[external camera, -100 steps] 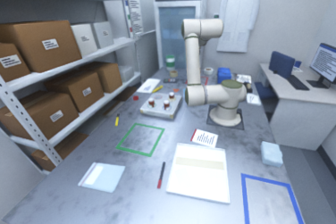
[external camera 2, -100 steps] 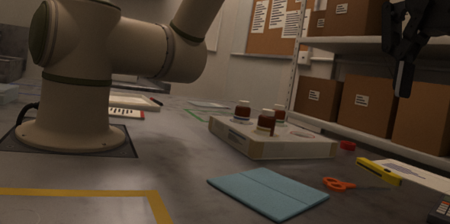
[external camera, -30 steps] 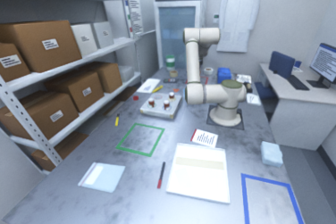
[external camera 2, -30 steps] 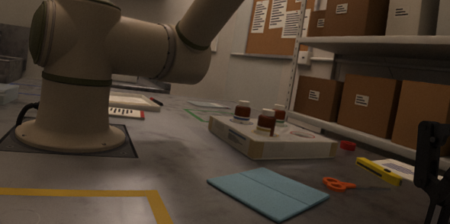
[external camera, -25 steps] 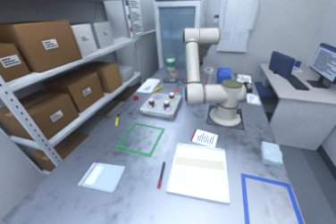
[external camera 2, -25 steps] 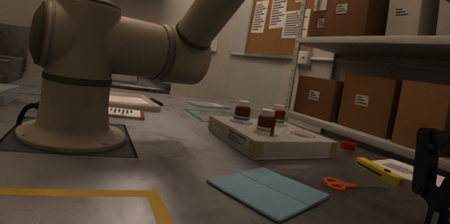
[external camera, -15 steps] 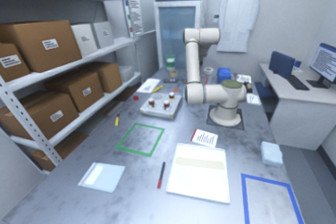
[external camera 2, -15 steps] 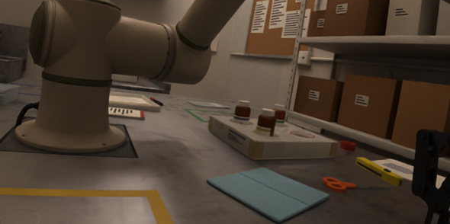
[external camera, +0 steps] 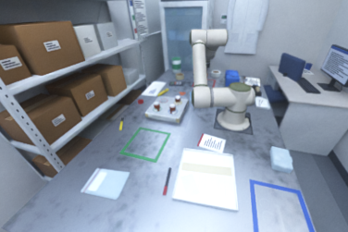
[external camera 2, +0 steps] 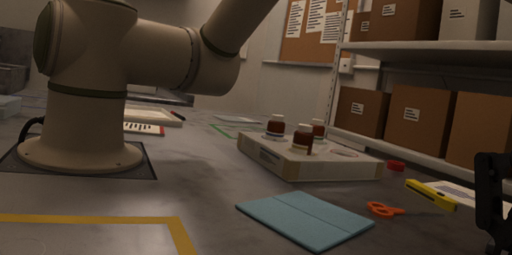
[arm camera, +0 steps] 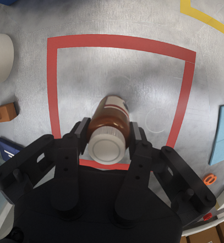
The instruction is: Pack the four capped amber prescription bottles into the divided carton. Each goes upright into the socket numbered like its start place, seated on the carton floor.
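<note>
An amber bottle (arm camera: 109,129) with a white cap and a red-striped label stands inside the red-taped square (arm camera: 119,93) on the table, between the fingers of my gripper (arm camera: 107,134), which I hold closed around its upper body. Across the table the white divided carton (external camera 2: 309,157) holds three capped amber bottles (external camera 2: 303,138) upright in its sockets, and a fourth socket (external camera 2: 344,153) ringed in red stands empty. In the second side camera only the edge of my gripper (external camera 2: 492,201) shows at the far right.
Behind the carton runs a shelf rack of cardboard boxes (external camera: 44,47). A blue pad (external camera 2: 304,219), orange scissors (external camera 2: 384,209), a yellow cutter (external camera 2: 430,194) and a red cap (external camera 2: 395,165) lie between carton and gripper. The arm's base (external camera 2: 82,140) stands mid-table.
</note>
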